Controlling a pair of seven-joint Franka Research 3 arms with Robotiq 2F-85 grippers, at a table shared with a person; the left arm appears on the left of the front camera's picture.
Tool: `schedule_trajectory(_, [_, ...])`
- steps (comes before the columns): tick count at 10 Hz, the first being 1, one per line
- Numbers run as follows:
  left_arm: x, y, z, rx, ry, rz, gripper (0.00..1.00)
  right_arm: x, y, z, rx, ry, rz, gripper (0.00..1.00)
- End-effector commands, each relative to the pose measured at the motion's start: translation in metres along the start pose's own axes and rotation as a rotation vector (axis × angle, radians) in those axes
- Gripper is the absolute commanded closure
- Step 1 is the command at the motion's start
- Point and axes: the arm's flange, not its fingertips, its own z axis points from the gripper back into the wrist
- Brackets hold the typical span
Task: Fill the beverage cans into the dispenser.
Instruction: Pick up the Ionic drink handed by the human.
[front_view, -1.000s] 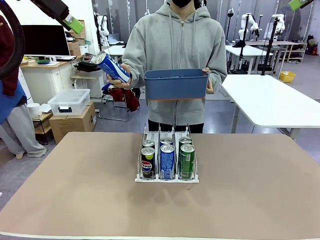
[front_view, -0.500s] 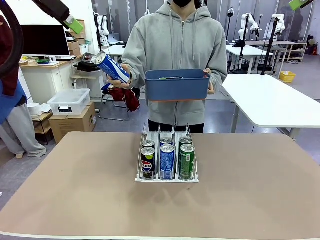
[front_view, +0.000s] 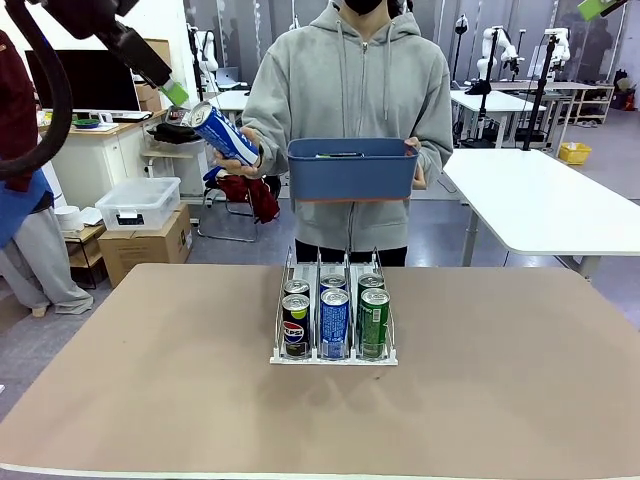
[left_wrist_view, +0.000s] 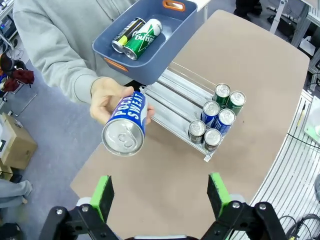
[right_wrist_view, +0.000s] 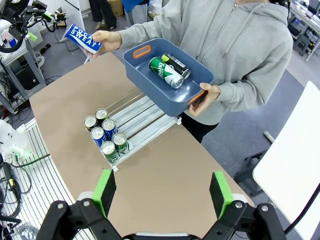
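Your left jaws have dropped down toward the blue can (front_view: 222, 133) since a moment ago. They're now just off its top, at its 10 o'clock, spread wide with nothing in them. The person's hand (left_wrist_view: 107, 97) holds that can tilted. Their other hand (right_wrist_view: 205, 95) carries the blue bin (front_view: 352, 170) at 12 o'clock above the dispenser (front_view: 333, 359), with a green can (left_wrist_view: 142, 39) and a black can (left_wrist_view: 126, 35) lying inside. The dispenser sits mid-tabletop (front_view: 150, 400) with six cans (front_view: 334, 320), two per lane. Right jaws hang up high, spread and empty.
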Motion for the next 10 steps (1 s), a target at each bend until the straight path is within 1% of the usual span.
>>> schedule_trajectory(1, [-0.008,0.005,-0.014,0.012,-0.066,-0.029,0.0,-0.001,0.001,0.0,0.003,0.001,-0.001,0.0])
schedule_trajectory(2, [-0.012,0.012,-0.019,0.004,-0.093,-0.022,0.0,-0.001,0.001,0.0,0.003,0.001,-0.001,0.0])
schedule_trajectory(3, [-0.012,0.014,-0.032,0.002,-0.113,0.016,0.0,-0.001,0.001,0.0,0.003,0.001,-0.001,0.0])
schedule_trajectory(5, [-0.012,0.035,-0.048,-0.007,-0.164,-0.001,0.0,-0.001,0.001,0.0,0.003,0.001,-0.001,0.0])
schedule_trajectory(6, [-0.01,0.036,-0.053,-0.035,-0.187,-0.005,0.0,-0.001,0.001,0.0,0.003,0.001,-0.001,0.0])
schedule_trajectory(7, [-0.009,0.034,-0.053,-0.07,-0.171,0.005,0.0,-0.001,0.001,0.0,0.003,0.001,-0.001,0.0])
schedule_trajectory(8, [-0.01,0.032,-0.047,0.004,-0.134,0.018,0.0,-0.001,0.001,0.0,0.003,0.001,-0.001,0.0])
schedule_trajectory(10, [-0.009,0.033,-0.055,-0.02,-0.147,0.015,0.0,-0.001,0.001,0.0,0.003,0.001,-0.001,0.0])
